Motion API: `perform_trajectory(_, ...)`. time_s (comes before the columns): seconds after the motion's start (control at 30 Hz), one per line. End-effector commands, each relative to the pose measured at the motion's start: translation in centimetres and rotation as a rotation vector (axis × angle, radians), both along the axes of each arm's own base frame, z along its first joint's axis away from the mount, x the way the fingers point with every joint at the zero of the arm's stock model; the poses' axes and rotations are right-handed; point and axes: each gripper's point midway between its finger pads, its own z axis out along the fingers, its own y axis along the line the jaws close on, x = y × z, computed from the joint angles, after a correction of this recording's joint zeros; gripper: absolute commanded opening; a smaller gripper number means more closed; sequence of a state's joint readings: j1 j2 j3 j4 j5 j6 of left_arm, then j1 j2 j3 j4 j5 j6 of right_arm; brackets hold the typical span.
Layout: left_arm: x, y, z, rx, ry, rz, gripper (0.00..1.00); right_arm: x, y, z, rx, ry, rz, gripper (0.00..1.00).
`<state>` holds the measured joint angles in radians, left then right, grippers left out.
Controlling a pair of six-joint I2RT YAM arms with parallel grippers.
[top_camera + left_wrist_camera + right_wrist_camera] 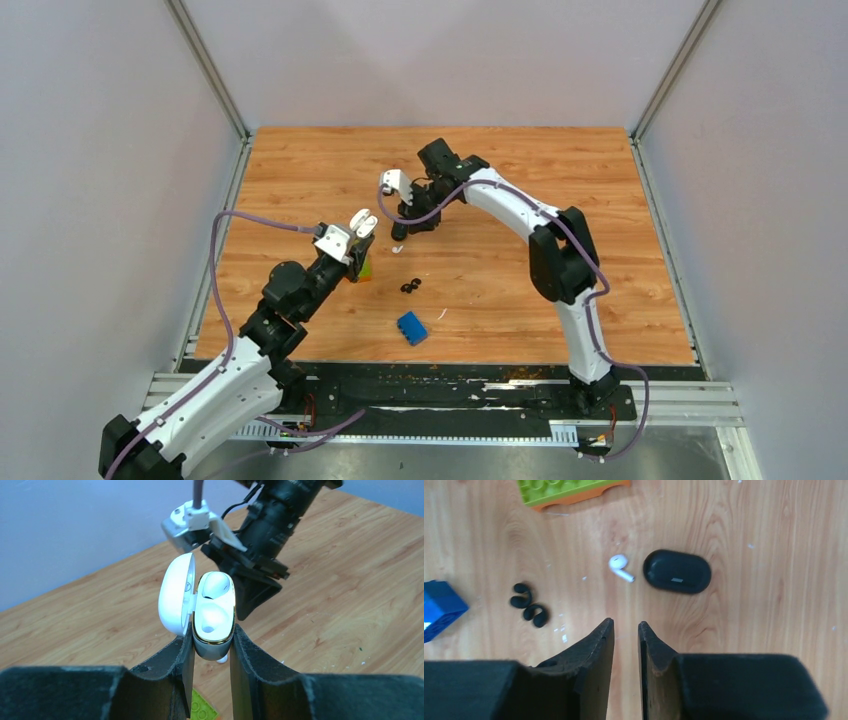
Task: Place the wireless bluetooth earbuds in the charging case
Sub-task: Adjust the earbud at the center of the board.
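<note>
Left fingers [167, 667] grip one case [215, 612]; one white bud [619, 565], two black buds [520, 596] [535, 615]

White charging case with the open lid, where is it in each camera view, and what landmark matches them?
Top external: white charging case left of centre, just above the green brick.
Left wrist: centre of the picture, gripped in the left claw.
Right wrist: not in view.
Shared landmark: that green brick, at the left wrist view's bottom edge and the right wrist view's top edge.
</note>
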<state>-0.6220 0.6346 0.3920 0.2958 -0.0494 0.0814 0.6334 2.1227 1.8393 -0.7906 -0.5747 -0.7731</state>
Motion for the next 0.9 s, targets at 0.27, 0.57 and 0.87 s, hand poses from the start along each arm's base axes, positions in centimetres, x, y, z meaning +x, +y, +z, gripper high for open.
perform_trajectory(0.27, -0.3, 0.0, 2.4, -0.038, -0.082, -0.008, 0.0, 1.3, 2.2, -4.6, -0.092, -0.029, 0.118, 0.18)
perform_trajectory(0.57, -1.1, -1.3, 2.4, -0.049, -0.085, -0.092, 0.0, 3.2, 3.1, -6.1, -0.108, -0.078, 0.068, 0.15)
perform_trajectory(0.87, -2.8, -3.5, 2.7, -0.062, -0.103, -0.248, 0.0, 4.2, 4.5, -7.7, -0.109, -0.108, 0.062, 0.16)
